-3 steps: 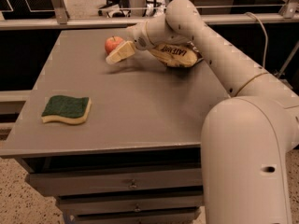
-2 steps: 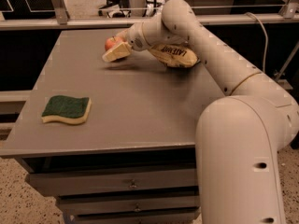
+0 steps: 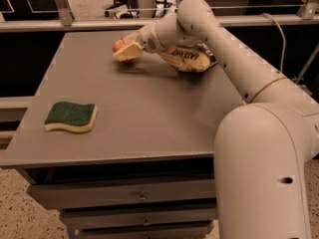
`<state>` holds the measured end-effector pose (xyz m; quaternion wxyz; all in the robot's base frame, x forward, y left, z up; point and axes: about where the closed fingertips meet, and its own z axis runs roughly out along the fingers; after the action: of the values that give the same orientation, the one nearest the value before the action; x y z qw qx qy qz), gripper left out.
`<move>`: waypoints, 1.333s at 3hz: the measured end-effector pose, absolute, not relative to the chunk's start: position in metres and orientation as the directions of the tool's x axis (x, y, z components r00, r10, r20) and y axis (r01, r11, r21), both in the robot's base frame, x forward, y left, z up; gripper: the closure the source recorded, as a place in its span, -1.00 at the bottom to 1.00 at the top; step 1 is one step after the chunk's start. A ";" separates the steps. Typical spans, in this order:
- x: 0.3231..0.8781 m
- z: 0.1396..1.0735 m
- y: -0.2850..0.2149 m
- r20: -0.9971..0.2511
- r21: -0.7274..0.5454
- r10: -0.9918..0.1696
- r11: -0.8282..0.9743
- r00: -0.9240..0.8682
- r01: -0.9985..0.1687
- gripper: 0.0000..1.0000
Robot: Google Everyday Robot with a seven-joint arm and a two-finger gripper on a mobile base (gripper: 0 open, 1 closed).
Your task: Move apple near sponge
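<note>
Now, sponge (image 3: 70, 115): flat at the front left of the table (image 3: 149, 113), unmoved.
Gripper (image 3: 127, 51): at the far side, against the apple's near face; it has settled closer over the last second; grip state cannot be told.
Apple (image 3: 118, 45): at the far edge, just beside the bag (image 3: 187, 59), hardly shifted, well apart from the sponge.
Meaning: judged to be the pickup stage; carry not begun.

Only readable print: dark lettering on chip bag (image 3: 192, 59), looks like "LAYS"; rest illegible. My gripper (image 3: 125, 52) is just beside that bag, at the apple (image 3: 117, 45).
</note>
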<state>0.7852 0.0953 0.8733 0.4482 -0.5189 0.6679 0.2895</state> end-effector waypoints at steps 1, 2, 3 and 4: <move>0.757 0.911 0.066 -0.925 -0.073 -0.376 0.306 -0.050 -0.949 1.00; 0.725 0.923 0.058 -0.926 -0.080 -0.376 0.230 -0.013 -0.970 1.00; 0.691 0.930 0.070 -0.920 -0.104 -0.387 0.081 0.065 -0.991 1.00; 0.677 0.926 0.072 -0.913 -0.095 -0.400 0.021 0.079 -0.995 1.00</move>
<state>0.6770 0.0722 0.9260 0.4196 -0.6028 0.5784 0.3549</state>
